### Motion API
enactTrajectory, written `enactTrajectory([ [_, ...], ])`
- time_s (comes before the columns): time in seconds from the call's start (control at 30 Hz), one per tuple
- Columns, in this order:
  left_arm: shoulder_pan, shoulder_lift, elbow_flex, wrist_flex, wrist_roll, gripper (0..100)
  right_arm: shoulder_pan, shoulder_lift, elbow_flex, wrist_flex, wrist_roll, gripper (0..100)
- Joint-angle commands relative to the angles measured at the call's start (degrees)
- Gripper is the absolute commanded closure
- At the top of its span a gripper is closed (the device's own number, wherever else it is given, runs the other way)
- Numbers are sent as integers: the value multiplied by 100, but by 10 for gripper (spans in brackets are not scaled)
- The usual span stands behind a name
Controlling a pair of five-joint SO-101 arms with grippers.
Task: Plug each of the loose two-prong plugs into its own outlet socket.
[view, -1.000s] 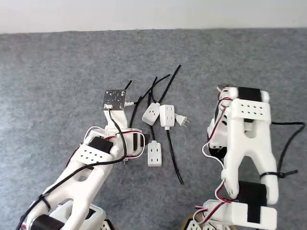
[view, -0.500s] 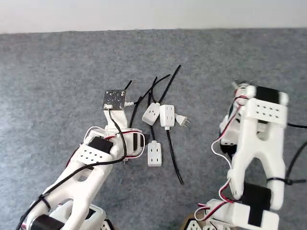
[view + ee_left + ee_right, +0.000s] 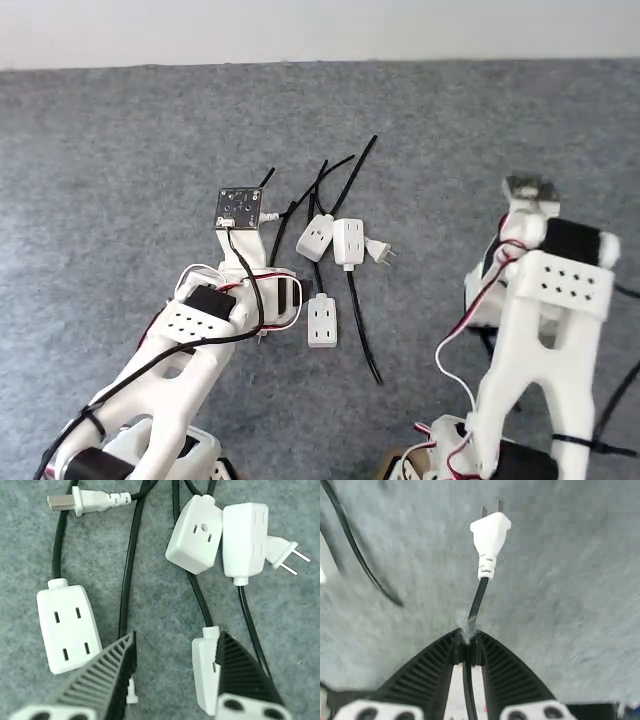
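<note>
My left gripper [image 3: 172, 642] is open just above the carpet, with a black cord [image 3: 131, 575] running between its fingers. A white two-socket outlet [image 3: 67, 630] lies beside one finger. Another white outlet [image 3: 204, 672] lies with its sockets facing up by the other finger. Farther off lie two more white outlets [image 3: 195, 532] [image 3: 245, 540], a loose two-prong plug [image 3: 285, 555] and another loose plug [image 3: 85, 500]. My right gripper [image 3: 467, 642] is shut on the black cord of a white two-prong plug [image 3: 490, 535], which sticks out beyond the fingertips above the carpet, prongs pointing away.
Grey carpet [image 3: 120, 150] covers the table up to a white wall at the back. The outlets and cords [image 3: 335, 250] cluster in the middle, beside the left arm [image 3: 190, 340]. The right arm [image 3: 545, 300] stands off to the right of the cluster.
The right arm has swung to the right and toward the front edge, away from the outlet cluster. The left arm and the outlets have not moved.
</note>
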Motion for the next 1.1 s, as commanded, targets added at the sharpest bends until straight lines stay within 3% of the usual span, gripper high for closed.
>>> enactTrajectory([
  [0.0, -26, -123, -48, -114, -44, 752, -48, 321, 264, 268, -9, 991],
  [0.2, -26, -123, -40, -105, -44, 752, -75, 1640, -466, 259, -18, 991],
  [0.4, -26, -123, -40, -105, -44, 752, -84, 3143, -2497, 259, -378, 991],
  [0.83, -18, -123, -40, -105, -44, 752, -637, 4998, -5090, 251, -668, 991],
  [1.07, -18, -123, -40, -105, -44, 752, -497, 5974, -6796, 251, -677, 991],
])
